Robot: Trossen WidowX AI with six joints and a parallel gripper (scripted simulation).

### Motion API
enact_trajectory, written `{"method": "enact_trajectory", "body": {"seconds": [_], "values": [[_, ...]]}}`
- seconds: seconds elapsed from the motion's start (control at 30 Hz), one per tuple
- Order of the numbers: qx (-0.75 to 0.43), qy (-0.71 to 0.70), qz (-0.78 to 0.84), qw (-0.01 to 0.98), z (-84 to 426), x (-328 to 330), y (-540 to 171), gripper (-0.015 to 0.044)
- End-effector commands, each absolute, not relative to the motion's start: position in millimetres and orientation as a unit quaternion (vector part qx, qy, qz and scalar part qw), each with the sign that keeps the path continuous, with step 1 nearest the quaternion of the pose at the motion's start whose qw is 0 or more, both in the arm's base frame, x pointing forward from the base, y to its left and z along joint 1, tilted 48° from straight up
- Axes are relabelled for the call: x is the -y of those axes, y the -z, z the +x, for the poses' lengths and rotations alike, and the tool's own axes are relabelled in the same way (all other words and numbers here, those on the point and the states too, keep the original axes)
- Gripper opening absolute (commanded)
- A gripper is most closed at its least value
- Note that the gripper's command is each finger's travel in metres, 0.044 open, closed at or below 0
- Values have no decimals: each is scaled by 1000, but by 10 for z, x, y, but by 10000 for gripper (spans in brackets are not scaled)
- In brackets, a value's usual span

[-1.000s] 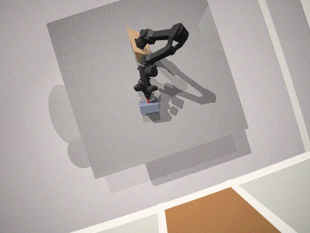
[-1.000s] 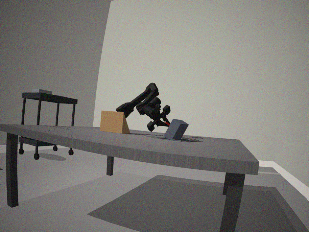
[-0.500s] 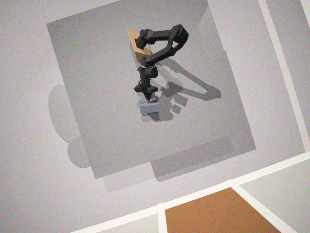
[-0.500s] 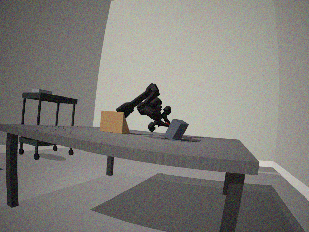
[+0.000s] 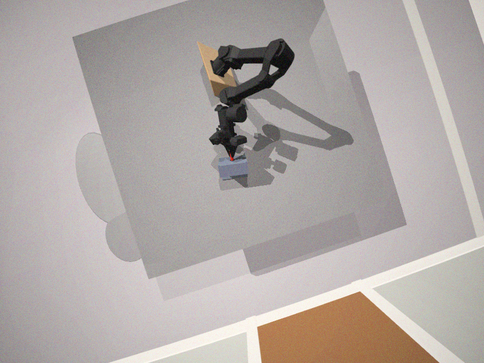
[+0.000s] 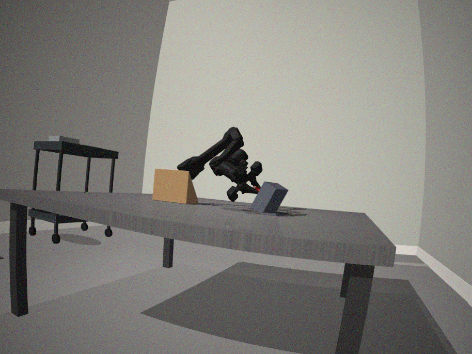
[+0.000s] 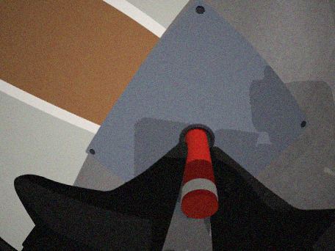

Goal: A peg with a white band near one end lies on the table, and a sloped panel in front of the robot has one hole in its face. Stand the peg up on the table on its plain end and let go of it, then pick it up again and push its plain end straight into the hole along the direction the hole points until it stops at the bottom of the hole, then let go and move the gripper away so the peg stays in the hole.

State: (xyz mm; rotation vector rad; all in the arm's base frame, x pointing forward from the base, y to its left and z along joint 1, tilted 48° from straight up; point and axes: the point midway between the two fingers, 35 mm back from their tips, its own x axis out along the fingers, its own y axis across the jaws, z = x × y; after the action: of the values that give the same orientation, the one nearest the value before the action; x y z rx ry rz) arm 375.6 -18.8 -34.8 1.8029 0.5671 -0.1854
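The red peg has its white band at the end nearer the wrist camera. My gripper is shut on the peg, between the band and the plain end. The blue-grey sloped panel stands on the table, its face toward the gripper. The plain end is at the dark-rimmed hole and appears inside its mouth. How deep it sits is hidden. The fingertips are close to the panel face.
A tan wooden wedge stands on the grey table near the arm's base. A dark wheeled cart stands beyond the table. Small dark dots mark the panel's corners in the wrist view.
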Motion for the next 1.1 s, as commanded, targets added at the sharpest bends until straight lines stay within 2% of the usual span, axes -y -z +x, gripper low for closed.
{"method": "enact_trajectory", "body": {"seconds": [0.0,0.03,0.6,1.07], "values": [[-243,80,772,582,3754,187,349,0],[-243,80,772,582,3754,187,349,0],[-243,80,772,582,3724,204,332,440],[-242,82,772,582,3564,293,239,440]]}}
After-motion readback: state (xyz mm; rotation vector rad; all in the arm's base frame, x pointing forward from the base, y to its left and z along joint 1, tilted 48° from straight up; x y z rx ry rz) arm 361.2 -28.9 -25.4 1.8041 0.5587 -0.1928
